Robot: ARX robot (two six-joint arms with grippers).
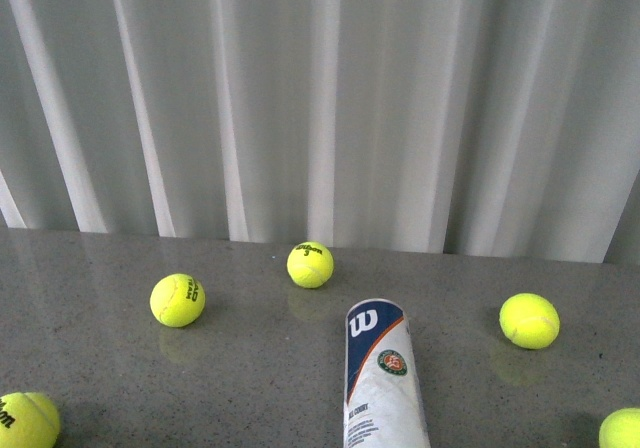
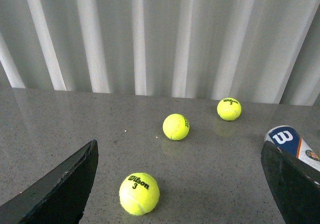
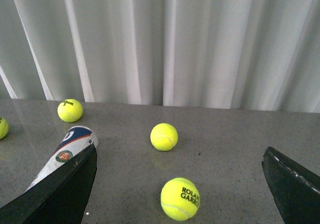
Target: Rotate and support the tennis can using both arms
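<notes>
front view shows the tennis can [image 1: 385, 378] lying on the table [image 1: 250, 388], ungrasped, with the left gripper [image 2: 179, 154] and right gripper [image 3: 180, 153] both spread empty, so everything remains.

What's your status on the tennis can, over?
Left gripper open, right gripper open, both empty. Tennis can lying on table, not gripped. Loose balls nearby, none touching it.
</notes>
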